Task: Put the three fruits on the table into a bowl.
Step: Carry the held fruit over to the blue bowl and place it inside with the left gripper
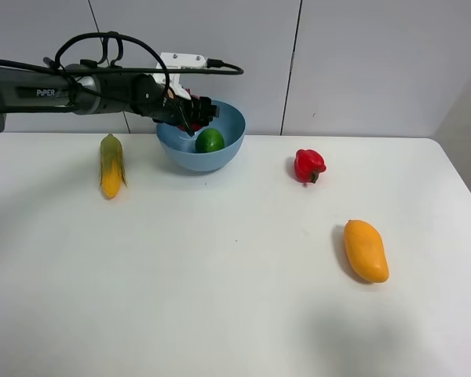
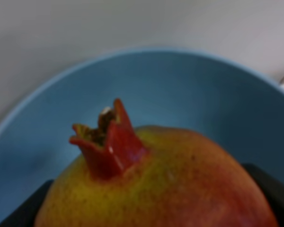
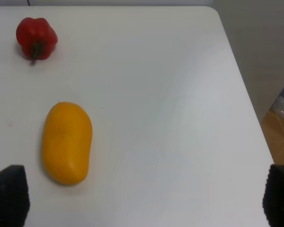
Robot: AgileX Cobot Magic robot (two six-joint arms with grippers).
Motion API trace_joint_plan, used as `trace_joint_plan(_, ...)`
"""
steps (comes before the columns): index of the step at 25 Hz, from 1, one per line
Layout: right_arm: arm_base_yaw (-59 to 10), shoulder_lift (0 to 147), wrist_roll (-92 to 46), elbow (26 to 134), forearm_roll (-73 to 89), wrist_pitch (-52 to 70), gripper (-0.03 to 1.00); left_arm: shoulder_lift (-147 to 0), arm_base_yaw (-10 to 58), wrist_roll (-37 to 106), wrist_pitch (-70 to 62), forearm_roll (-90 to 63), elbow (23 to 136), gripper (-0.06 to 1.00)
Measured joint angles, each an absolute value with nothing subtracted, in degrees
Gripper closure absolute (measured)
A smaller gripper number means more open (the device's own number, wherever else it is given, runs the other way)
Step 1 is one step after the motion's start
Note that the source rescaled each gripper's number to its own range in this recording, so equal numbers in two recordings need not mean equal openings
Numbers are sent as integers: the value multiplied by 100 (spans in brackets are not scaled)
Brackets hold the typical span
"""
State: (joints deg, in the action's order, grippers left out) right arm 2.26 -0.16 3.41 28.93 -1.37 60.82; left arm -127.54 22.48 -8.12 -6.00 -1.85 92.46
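Left gripper (image 1: 190, 116) is partly closed on the pomegranate (image 2: 161, 184), held over the bowl (image 1: 229, 129). Lime (image 1: 210, 140) sits inside. 1 fruit not in yet: mango (image 1: 366, 250), on the table (image 1: 220, 306), right side, well apart from the bowl, so the right arm is nearer. Right gripper (image 3: 144, 196) has jaws wide and empty, above the table. Mango lies ahead of it, off toward 1 fingertip, not between the jaws. Its long axis runs across the jaw line, so I'd judge a sideways shift comes first, then a grip on the narrow width. Pepper (image 1: 309, 165) and corn (image 1: 111, 165) aren't targets.

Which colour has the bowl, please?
The bowl is light blue; it shows best in the exterior high view.
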Motion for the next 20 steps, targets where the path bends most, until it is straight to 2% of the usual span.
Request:
trace_joint_plan(7,226,-16,341,2893,-137,6082,-3,-12862,2235,-409,-444,-198,9246,74)
trace_joint_plan(8,226,-16,341,2893,-137,6082,-3,-12862,2235,-323,-430,-198,9246,70)
trace_joint_plan(9,226,-16,341,2893,-137,6082,-3,-12862,2235,-260,-408,-198,9246,56)
trace_joint_plan(10,226,-16,341,2893,-137,6082,-3,-12862,2235,-230,-385,-198,9246,32)
trace_joint_plan(11,226,-16,341,2893,-137,6082,-3,-12862,2235,-224,-363,-198,9246,16)
trace_joint_plan(12,226,-16,341,2893,-137,6082,-3,-12862,2231,-217,-358,-198,9250,6)
trace_joint_plan(15,226,-16,341,2893,-137,6082,-3,-12843,2229,-223,-384,-272,9257,-2)
trace_joint_plan(20,226,-16,341,2893,-137,6082,-3,-12336,2327,-223,-1018,-310,9257,-4)
